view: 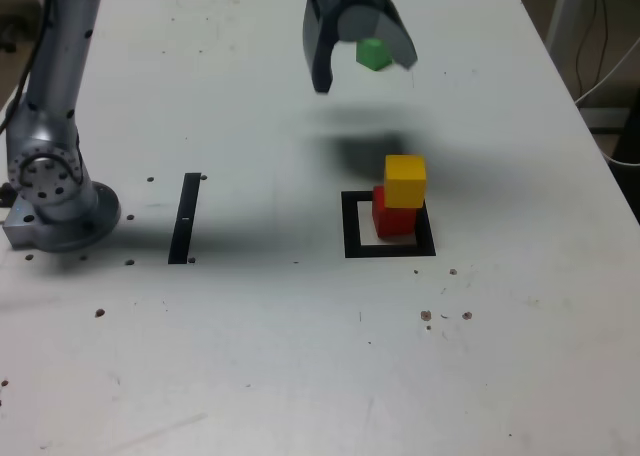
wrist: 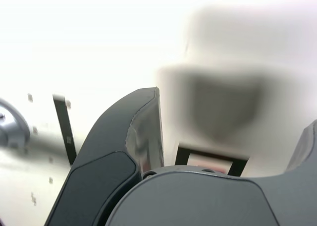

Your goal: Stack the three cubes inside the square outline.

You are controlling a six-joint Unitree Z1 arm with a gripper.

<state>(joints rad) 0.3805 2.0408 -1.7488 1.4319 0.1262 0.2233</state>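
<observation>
The yellow cube [view: 405, 179] sits on the red cube [view: 392, 221], slightly offset, inside the square outline [view: 352, 226]. The green cube [view: 373, 54] lies alone on the table near its far edge. My gripper [view: 362, 64] hangs above the table there, open and holding nothing; in the exterior view the green cube shows between its fingers. Its shadow falls on the table just beyond the stack. In the blurred wrist view one dark finger [wrist: 119, 151] fills the foreground, my gripper [wrist: 233, 117] stands wide, and part of the square outline [wrist: 208, 155] shows below it; no cube can be made out.
A straight black strip [view: 185, 218] [wrist: 64, 129] lies on the white table [view: 300, 356] at the exterior view's left of the outline. The arm's grey base [view: 55, 191] stands at the exterior view's left edge. Small dark specks dot the surface.
</observation>
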